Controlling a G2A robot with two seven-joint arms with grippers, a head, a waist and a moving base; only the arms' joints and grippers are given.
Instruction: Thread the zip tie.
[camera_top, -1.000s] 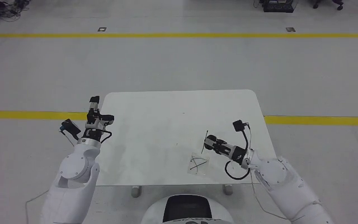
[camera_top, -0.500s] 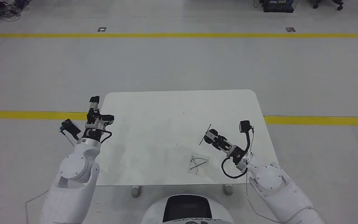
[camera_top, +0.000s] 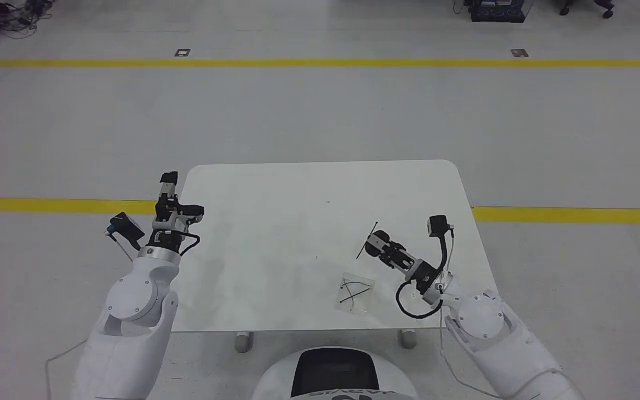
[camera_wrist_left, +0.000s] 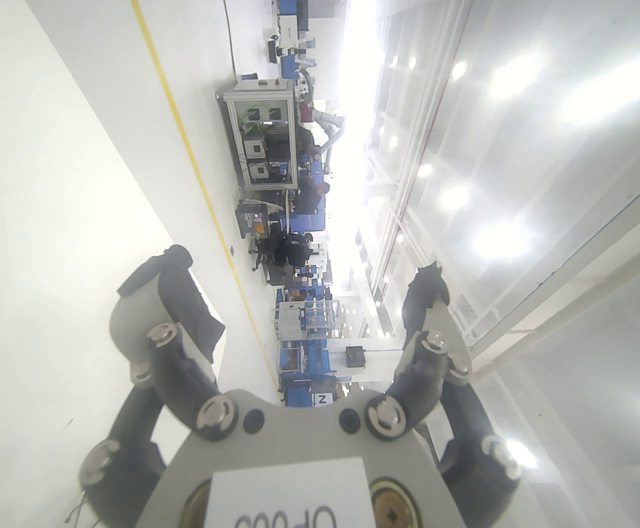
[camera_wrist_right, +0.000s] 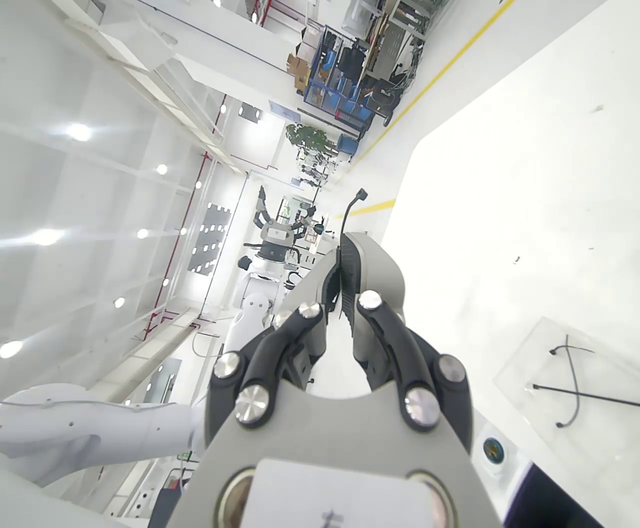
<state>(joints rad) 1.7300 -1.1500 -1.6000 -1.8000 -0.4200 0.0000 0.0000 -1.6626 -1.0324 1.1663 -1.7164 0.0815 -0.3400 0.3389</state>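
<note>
Two fingers of the right gripper (camera_wrist_right: 342, 280) were pinched shut on a black zip tie (camera_wrist_right: 347, 217) — held above the white table (camera_top: 300, 210), near a clear packet (camera_top: 352, 290) holding spare ties (camera_wrist_right: 575, 392). By the table's left edge, the left gripper (camera_wrist_left: 300, 265) had its fingers spread apart — empty.

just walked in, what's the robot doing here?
The right gripper is shut on a black zip tie, held over the white table with one end poking out past the fingers. The left gripper is open and empty at the table's left edge, well apart from the tie. Three more zip ties lie on a clear packet near the robot's side of the table. Nothing is threaded yet.
</note>
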